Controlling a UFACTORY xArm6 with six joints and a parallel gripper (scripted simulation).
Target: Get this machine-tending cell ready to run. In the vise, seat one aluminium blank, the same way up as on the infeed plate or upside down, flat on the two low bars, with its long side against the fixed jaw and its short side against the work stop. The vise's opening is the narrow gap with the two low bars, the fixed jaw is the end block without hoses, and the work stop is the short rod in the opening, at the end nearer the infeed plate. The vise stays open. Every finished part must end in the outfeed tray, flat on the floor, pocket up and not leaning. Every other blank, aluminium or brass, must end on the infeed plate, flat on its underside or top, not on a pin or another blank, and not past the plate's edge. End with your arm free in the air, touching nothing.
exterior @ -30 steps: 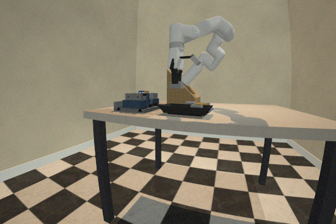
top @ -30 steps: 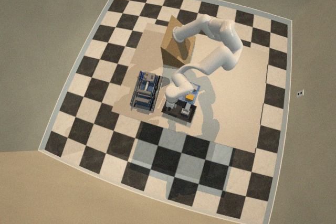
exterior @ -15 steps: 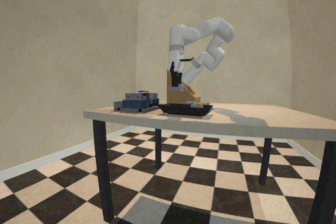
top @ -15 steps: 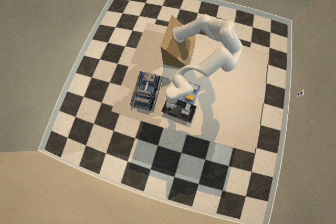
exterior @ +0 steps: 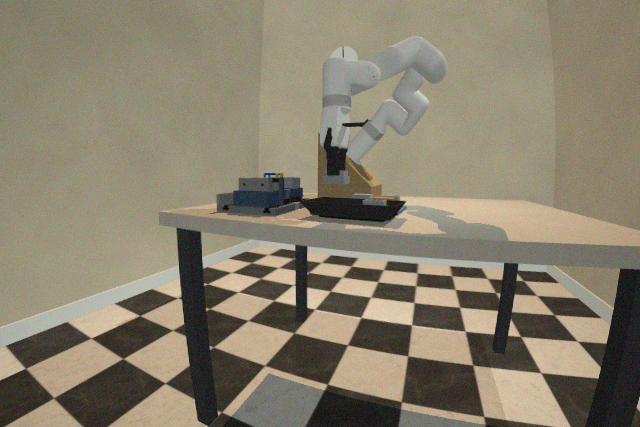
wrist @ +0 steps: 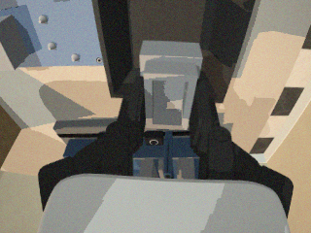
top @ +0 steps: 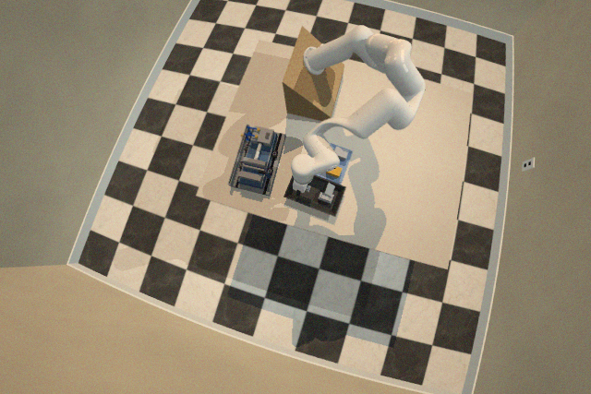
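Note:
My gripper (wrist: 168,92) is shut on a grey metal block with a darker recess in its face, which looks like a finished part (wrist: 169,84). It hangs in the air above the left end of the black outfeed tray (top: 315,194), clear of the floor, as the side view also shows (exterior: 334,174). Another grey part lies in the tray. The blue infeed plate (top: 340,161) behind the tray carries a brass blank (top: 333,171) and a pale aluminium blank (top: 343,152). The vise (top: 255,162) stands to the left; I cannot tell what is in its opening.
A tall brown wedge-shaped block (top: 312,77) stands behind the vise and the plate, under the arm's base. In the side view the tray (exterior: 354,207) sits close to the table's front edge, with the vise (exterior: 261,195) beside it.

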